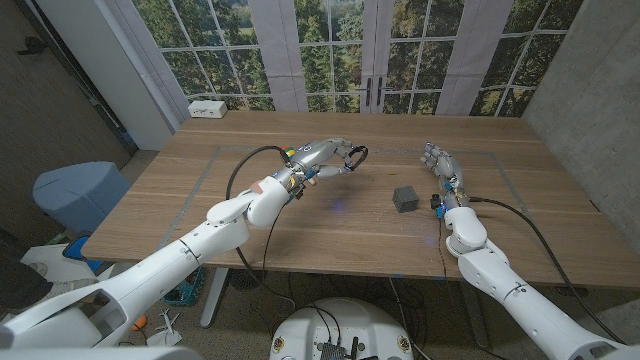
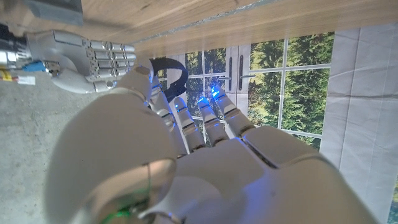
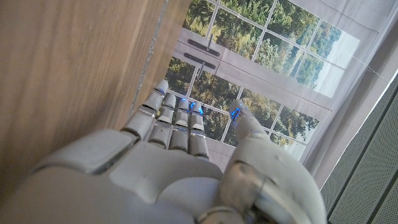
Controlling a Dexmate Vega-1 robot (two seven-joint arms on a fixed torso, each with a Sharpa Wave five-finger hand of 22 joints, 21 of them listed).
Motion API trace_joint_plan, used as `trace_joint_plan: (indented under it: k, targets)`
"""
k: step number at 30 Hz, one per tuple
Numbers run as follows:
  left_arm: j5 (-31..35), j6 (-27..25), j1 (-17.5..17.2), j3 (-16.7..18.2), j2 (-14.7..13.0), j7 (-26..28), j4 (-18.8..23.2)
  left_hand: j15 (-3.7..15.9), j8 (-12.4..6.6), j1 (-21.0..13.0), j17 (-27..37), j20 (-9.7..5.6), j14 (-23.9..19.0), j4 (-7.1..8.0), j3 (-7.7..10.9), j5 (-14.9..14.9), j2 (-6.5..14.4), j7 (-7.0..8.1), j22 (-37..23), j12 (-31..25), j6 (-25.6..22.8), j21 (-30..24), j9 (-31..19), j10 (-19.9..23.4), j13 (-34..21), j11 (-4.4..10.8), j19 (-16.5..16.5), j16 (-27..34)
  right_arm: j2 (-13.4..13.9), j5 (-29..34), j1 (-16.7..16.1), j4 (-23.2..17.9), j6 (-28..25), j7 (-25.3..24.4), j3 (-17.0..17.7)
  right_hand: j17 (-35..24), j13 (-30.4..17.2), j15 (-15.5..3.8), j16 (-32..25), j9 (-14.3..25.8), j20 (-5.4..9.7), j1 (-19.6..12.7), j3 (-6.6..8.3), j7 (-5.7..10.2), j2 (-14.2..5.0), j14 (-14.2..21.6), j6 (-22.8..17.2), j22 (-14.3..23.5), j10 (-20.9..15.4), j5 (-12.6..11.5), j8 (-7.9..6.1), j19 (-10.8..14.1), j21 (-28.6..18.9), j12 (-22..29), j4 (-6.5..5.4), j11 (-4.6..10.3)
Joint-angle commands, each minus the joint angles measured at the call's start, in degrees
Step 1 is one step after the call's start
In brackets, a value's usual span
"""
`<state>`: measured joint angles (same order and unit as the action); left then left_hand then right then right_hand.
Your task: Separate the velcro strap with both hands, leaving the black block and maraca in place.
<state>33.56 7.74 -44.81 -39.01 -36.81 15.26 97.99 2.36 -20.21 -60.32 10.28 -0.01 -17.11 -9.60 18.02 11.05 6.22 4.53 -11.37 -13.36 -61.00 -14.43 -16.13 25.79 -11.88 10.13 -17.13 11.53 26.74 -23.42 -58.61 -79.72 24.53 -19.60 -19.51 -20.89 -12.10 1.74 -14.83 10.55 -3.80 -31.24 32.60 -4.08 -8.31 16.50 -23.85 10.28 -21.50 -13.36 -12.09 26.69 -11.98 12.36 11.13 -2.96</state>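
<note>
My left hand (image 1: 322, 157) is raised over the middle of the table and pinches a black velcro strap (image 1: 355, 157), which curls into a loop past its fingertips. In the left wrist view the strap (image 2: 170, 73) pokes out beyond my left hand (image 2: 186, 155), between thumb and fingers. The black block (image 1: 405, 198) sits on the wood to the right of the strap, nearer the front. My right hand (image 1: 440, 165) stands beyond the block with fingers close together and partly bent, holding nothing; it shows the same way in its own wrist view (image 3: 180, 155) and in the left wrist view (image 2: 81, 59).
The wooden table (image 1: 300, 220) carries faint tape lines that mark a rectangle. A white box (image 1: 207, 108) lies at the back left corner. A blue bin (image 1: 80, 195) stands on the floor to the left. Windows line the wall behind.
</note>
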Motion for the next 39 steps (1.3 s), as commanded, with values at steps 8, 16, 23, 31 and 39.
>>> trace_joint_plan:
  k: [8, 16, 23, 31, 39]
  targets:
    - [-10.9, 4.78, -0.09, 0.63, 4.22, 1.91, -2.82, 7.53, -0.75, 0.93, 0.43, -0.58, -0.33, 0.46, -0.65, -0.46, 0.13, 3.99, -0.09, 0.29, -1.74, -0.48, -1.53, -0.92, -0.27, 1.61, -0.7, 0.11, 1.25, 1.84, -2.33, -3.89, -0.13, -1.07, 0.37, -0.34, -0.3, 0.17, -0.41, 0.26, -0.28, -2.03, 0.49, -0.04, 0.24, 0.48, -1.36, 0.19, -0.8, -0.51, -0.5, 0.09, -0.08, 0.28, -0.06, -0.26]
    - [-17.83, 5.54, -0.33, 1.6, 4.61, -2.13, -2.71, 7.48, -0.85, 1.05, 0.51, -0.7, 0.34, 0.44, -0.77, -0.53, 0.27, 4.51, -0.1, 0.56, -1.64, -0.39, -1.65, -1.52, -0.3, 1.76, -0.41, -0.11, 1.34, 3.19, -3.49, -5.74, 0.26, -2.17, 0.61, -0.52, -0.43, 0.05, -0.55, 0.29, -0.29, -3.1, 0.44, 0.24, 0.53, 0.46, -1.74, 0.22, -0.92, -0.6, -0.55, 0.03, -0.12, 0.32, -0.19, 0.02]
    - [-21.94, 6.07, 0.16, 2.18, 4.65, -5.03, -2.93, 8.82, -1.33, 1.23, 0.85, -0.64, -1.57, 0.41, -0.66, -0.63, 1.24, 4.95, -0.1, -2.31, -1.31, -0.13, -2.02, 5.73, -1.38, 2.11, 0.41, 1.23, 1.23, 5.01, -4.07, -6.99, 0.56, -3.13, 0.5, -0.67, -0.54, -0.16, -0.7, 0.31, -0.46, -4.1, 0.4, 0.47, 0.8, 0.54, -2.25, 0.25, -1.0, -0.67, -0.66, 0.05, -0.17, 0.35, -0.16, 0.21]
    - [-22.59, 7.33, 0.7, 2.16, 5.16, -5.13, -3.91, 10.32, -2.15, 0.4, 5.24, -1.74, -10.93, -0.01, 0.27, -0.56, 2.94, 5.78, -0.44, -6.01, -0.63, -1.52, -1.29, 13.93, -4.38, 2.39, -2.0, 7.68, 0.99, 6.8, -4.44, -8.32, 0.85, -3.82, 0.29, -0.78, -0.62, -0.01, -0.73, 0.33, -0.86, -5.22, 0.28, 0.49, 1.44, 0.39, -2.47, 0.27, -0.65, -0.7, -0.65, 0.02, -0.2, 0.2, -0.03, 0.08]
    - [-25.62, 8.76, 1.73, 2.08, 5.7, -7.66, -5.37, 10.62, -2.46, 0.05, 9.68, -2.41, -12.22, 0.0, -0.26, -0.65, 2.53, 6.84, -1.01, -9.25, -0.65, -2.6, -0.16, 17.71, -7.76, 1.91, -2.88, 11.17, 1.69, 8.54, -4.83, -9.97, 1.02, -3.3, 0.0, -0.91, -0.69, 0.32, -0.66, 0.35, -1.34, -6.27, -0.11, 0.43, 2.43, -0.04, -2.69, 0.28, -0.33, -0.57, -0.61, -0.25, -0.13, 0.07, -0.08, 0.32]
